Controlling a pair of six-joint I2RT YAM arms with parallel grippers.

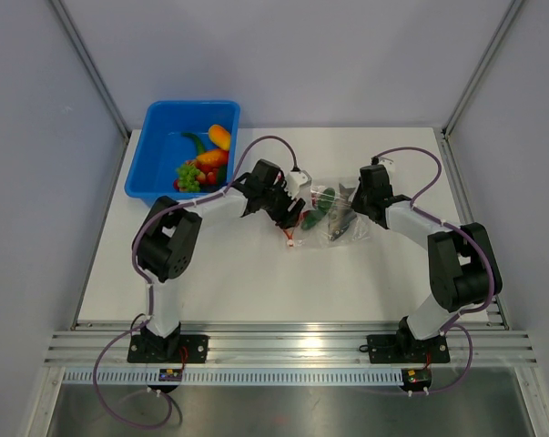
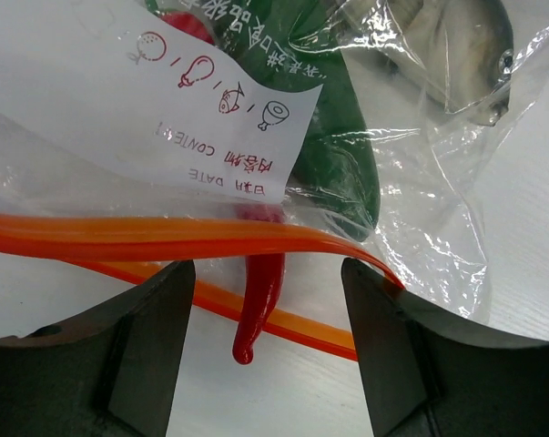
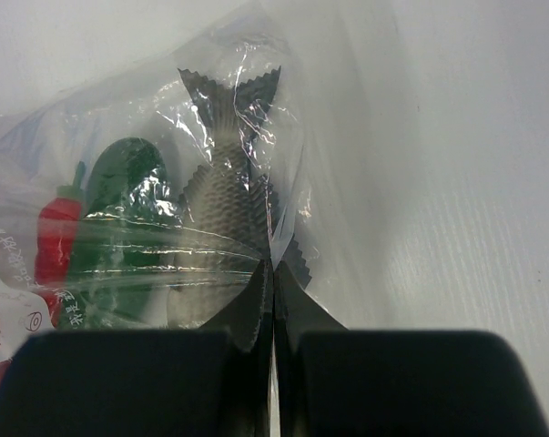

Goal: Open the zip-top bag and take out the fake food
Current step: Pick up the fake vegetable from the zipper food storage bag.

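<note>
- As I judge it, the opening step is done and I am emptying the zip-top bag [image 1: 333, 211]. The two halves of its orange zip strip [image 2: 119, 237] stand parted. An orange piece [image 1: 219, 136] and green grapes [image 1: 189, 175] lie in the blue tub [image 1: 160, 141], well apart from the bag.
- The bag lies mid-table [image 1: 238, 282], between my two claws, with three pieces inside or partly inside.
- My right claw [image 3: 272, 296] is pressed together on the clear film, on the side away from the zip strip and just beside the grey fish [image 3: 221, 196]. I read this as the anchoring hold.
- My left claw [image 2: 265, 278] stands apart at the bag's mouth, holding nothing.
- The zip strip runs across the gap between its fingers. The red chilli [image 2: 260, 291] pokes out past the strip, its tip on the table midway between them and touching neither.
- The next move, I think, is to shut the left claw on the chilli's free end. It should sit low and centred so the fingers take the chilli and not the strip lying over it.
- Then I would draw it away from the right claw while that one holds the film, and carry it to the tub.
- The green cucumber [image 2: 338, 155] lies deeper, partly under the white label [image 2: 210, 100]. The fish lies deepest, farthest from the left claw.
</note>
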